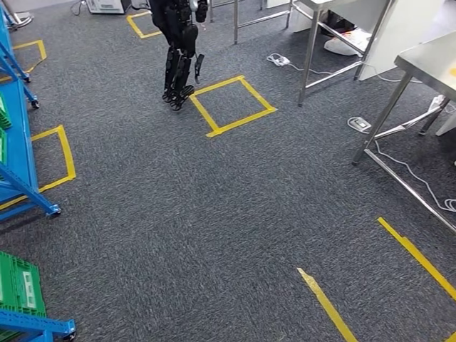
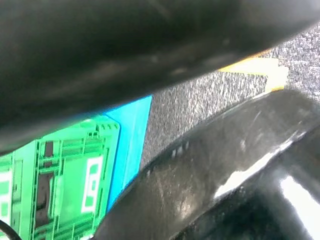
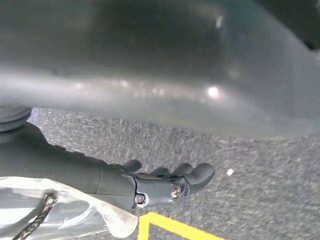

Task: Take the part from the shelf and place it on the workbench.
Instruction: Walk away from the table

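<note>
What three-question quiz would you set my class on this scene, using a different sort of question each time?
1. True or false: a crate stands inside the yellow tape square.
2. Multiple choice: what colour are the crates by the blue shelf? A red, B green, C white.
3. Fill the gap: the right hand hangs above the grey ____.

Key: 1 false, the square holds nothing. 2 B. 3 carpet.
</note>
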Tool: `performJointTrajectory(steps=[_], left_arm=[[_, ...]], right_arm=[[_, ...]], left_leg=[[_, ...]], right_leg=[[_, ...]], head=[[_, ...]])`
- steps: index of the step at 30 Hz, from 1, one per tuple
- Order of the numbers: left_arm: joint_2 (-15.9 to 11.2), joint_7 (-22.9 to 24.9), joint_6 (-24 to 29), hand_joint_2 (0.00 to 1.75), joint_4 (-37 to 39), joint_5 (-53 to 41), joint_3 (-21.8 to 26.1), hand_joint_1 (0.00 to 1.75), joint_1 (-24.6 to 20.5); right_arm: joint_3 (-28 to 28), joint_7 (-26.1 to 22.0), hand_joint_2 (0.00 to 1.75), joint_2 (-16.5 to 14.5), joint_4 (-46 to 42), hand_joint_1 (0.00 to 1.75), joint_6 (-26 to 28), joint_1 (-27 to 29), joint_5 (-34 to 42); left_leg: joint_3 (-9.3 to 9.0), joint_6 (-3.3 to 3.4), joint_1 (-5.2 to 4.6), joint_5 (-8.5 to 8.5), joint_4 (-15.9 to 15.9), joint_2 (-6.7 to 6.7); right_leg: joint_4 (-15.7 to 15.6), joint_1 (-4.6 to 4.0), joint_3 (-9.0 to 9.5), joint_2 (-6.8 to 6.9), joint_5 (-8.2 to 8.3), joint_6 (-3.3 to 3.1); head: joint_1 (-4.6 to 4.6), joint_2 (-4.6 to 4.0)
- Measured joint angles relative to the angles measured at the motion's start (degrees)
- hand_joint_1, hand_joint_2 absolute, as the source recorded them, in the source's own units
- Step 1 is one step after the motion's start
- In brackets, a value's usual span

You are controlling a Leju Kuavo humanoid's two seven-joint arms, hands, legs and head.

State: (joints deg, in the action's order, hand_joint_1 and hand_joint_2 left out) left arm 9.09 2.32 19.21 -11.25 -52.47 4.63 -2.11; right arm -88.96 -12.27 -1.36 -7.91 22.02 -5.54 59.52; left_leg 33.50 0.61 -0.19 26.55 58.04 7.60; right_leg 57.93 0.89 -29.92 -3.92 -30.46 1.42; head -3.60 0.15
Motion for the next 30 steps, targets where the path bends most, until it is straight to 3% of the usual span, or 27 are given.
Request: performJointTrajectory(steps=[1,3,4,5,7,8,10,11,13,14,16,18,20,22,23,24,25,27,29,30], left_arm=[[0.0,0.0,-0.1,0.00,0.0,-0.1,0.0,0.00,0.1],[0.0,0.0,-0.2,0.00,0.0,-0.4,0.0,0.00,0.1],[0.0,0.1,-0.3,0.00,0.0,-0.5,0.0,0.00,0.0],[0.0,0.1,-0.3,0.00,0.0,-0.7,0.0,0.00,-0.1],[0.0,0.1,-0.3,0.00,0.0,-0.8,-0.1,0.00,-0.1],[0.0,0.1,-0.3,0.00,0.0,-0.9,-0.1,0.00,0.0],[-0.1,0.2,-0.3,0.00,0.0,-0.9,-0.1,0.00,0.1],[-0.1,0.3,-0.3,0.00,0.0,-0.9,-0.1,0.00,0.1],[-0.1,0.3,-0.3,0.00,0.0,-1.0,-0.1,0.00,-0.1],[-0.1,0.3,-0.3,0.00,0.0,-1.0,-0.1,0.00,-0.1],[-0.1,0.3,-0.3,0.00,0.0,-1.2,-0.1,0.00,0.1],[-0.1,0.3,-0.3,0.00,0.0,-1.4,-0.1,0.00,0.1],[0.0,0.3,-0.3,0.00,0.0,-1.5,-0.2,0.00,0.0],[0.0,0.3,-0.3,0.00,0.0,-1.5,-0.2,0.00,-0.1],[0.0,0.3,-0.3,0.00,0.0,-1.5,-0.2,0.00,-0.1],[0.0,0.3,-0.3,0.00,0.0,-1.5,-0.2,0.00,0.0],[0.1,0.3,-0.3,0.00,0.0,-1.5,-0.3,0.00,0.0],[0.1,0.3,-0.3,0.00,0.0,-1.5,-0.3,0.00,-0.1],[0.2,0.3,-0.3,0.00,0.0,-1.6,-0.4,0.00,-0.2],[0.2,0.3,-0.3,0.00,0.0,-1.6,-0.4,0.00,-0.1]], right_arm=[[0.0,0.1,0.00,0.0,0.0,0.00,0.0,0.0,-0.2],[0.0,0.3,0.00,0.0,0.0,0.00,0.0,-0.1,-0.7],[0.0,0.4,0.00,0.0,0.0,0.00,-0.1,0.0,-0.9],[0.0,0.5,0.00,0.0,0.0,0.00,-0.1,0.1,-1.1],[0.0,0.7,0.00,0.0,0.0,0.00,-0.2,0.2,-1.5],[0.0,0.8,0.00,0.0,0.0,0.00,-0.2,0.2,-1.7],[0.0,0.9,0.00,0.0,0.0,0.00,-0.2,0.1,-1.8],[0.0,0.9,0.00,0.0,0.0,0.00,-0.2,0.0,-1.9],[0.0,0.9,0.00,0.0,0.0,0.00,-0.1,0.0,-2.1],[0.0,1.0,0.00,0.0,0.0,0.00,-0.1,-0.1,-2.2],[0.0,1.0,0.00,-0.1,0.0,0.00,0.0,-0.3,-2.5],[0.0,1.1,0.00,-0.2,0.0,0.00,0.1,-0.5,-2.7],[0.0,1.2,0.00,-0.2,0.0,0.00,0.1,-0.3,-2.7],[0.0,1.3,0.00,-0.2,0.0,0.00,0.1,0.0,-2.8],[0.0,1.4,0.00,-0.2,0.0,0.00,0.1,0.1,-2.8],[0.0,1.4,0.00,-0.2,0.0,0.00,0.1,0.1,-2.9],[0.0,1.4,0.00,-0.2,0.0,0.00,0.1,0.1,-3.0],[0.0,1.5,0.00,-0.2,0.0,0.00,0.2,0.0,-3.2],[0.0,1.5,0.00,-0.2,0.0,0.00,0.2,0.0,-3.4],[0.0,1.5,0.00,-0.2,0.0,0.00,0.2,0.0,-3.4]], left_leg=[[0.19,-0.34,0.00,0.11,0.2,-0.49],[1.42,-0.88,-0.12,1.82,2.9,-3.41],[2.83,-1.12,-0.13,3.54,6.0,-5.31],[4.69,-1.35,-0.05,5.39,10.0,-6.35],[7.60,-1.63,0.20,7.34,16.0,-6.99],[7.62,-1.68,0.30,6.70,16.2,-7.13],[4.33,-1.45,0.31,2.94,9.9,-8.17],[2.18,-1.18,0.02,1.53,5.8,-9.59],[-0.38,-0.52,-0.56,0.37,0.7,-11.61],[-0.54,-0.25,-0.85,0.65,0.1,-11.78],[-0.53,0.30,-0.77,0.41,-0.3,-10.39],[-0.76,0.95,-0.42,0.07,-0.9,-9.11],[-0.84,1.35,-0.23,-0.03,-1.1,-7.70],[-0.87,1.47,-0.24,0.01,-1.1,-6.05],[-0.95,1.48,-0.24,0.03,-1.0,-5.17],[-1.08,1.44,-0.21,0.06,-1.0,-4.30],[-1.22,1.34,-0.16,0.12,-0.9,-3.42],[-1.18,0.91,-0.11,0.32,-0.5,-1.83],[-0.70,0.15,0.04,0.26,-0.3,-0.48],[-0.44,-0.26,0.16,0.11,-0.3,0.21]], right_leg=[[-0.2,-0.01,0.18,0.65,0.18,-0.37],[-0.6,0.03,0.46,2.15,0.45,-1.07],[-0.7,-0.06,0.57,3.05,0.43,-1.30],[-0.8,-0.17,0.62,3.98,0.32,-1.49],[-0.7,-0.31,0.68,5.92,0.11,-1.67],[-0.7,-0.34,0.76,6.77,0.00,-1.68],[-0.7,-0.37,1.14,8.20,-0.30,-1.56],[-0.7,-0.46,1.32,8.84,-0.52,-1.37],[-0.7,-0.66,1.58,10.09,-0.97,-0.83],[-0.8,-0.73,1.74,10.71,-1.12,-0.52],[-0.9,-0.63,2.10,11.32,-1.44,0.03],[1.3,-0.40,1.22,8.47,-3.07,0.53],[8.5,-0.24,-2.34,4.87,-6.56,0.81],[15.6,-0.23,-6.29,4.04,-8.65,0.95],[16.3,-0.21,-7.08,3.98,-7.98,0.98],[14.5,-0.18,-6.68,3.84,-6.11,0.98],[10.8,-0.09,-5.31,3.29,-3.49,0.95],[3.0,0.22,-2.13,0.42,-0.05,0.81],[0.1,0.27,-0.70,-1.36,0.32,0.49],[-0.1,0.18,-0.51,-0.91,0.37,0.23]], head=[[0.03,0.00],[0.22,0.00],[0.30,0.00],[0.35,0.00],[0.34,0.00],[0.34,0.00],[0.36,0.00],[0.35,0.00],[0.31,0.00],[0.28,0.00],[0.28,0.00],[0.10,0.00],[-0.22,0.00],[-0.32,0.00],[-0.33,0.00],[-0.32,0.00],[-0.32,0.00],[-0.28,0.00],[-0.27,0.00],[-0.27,0.00]])
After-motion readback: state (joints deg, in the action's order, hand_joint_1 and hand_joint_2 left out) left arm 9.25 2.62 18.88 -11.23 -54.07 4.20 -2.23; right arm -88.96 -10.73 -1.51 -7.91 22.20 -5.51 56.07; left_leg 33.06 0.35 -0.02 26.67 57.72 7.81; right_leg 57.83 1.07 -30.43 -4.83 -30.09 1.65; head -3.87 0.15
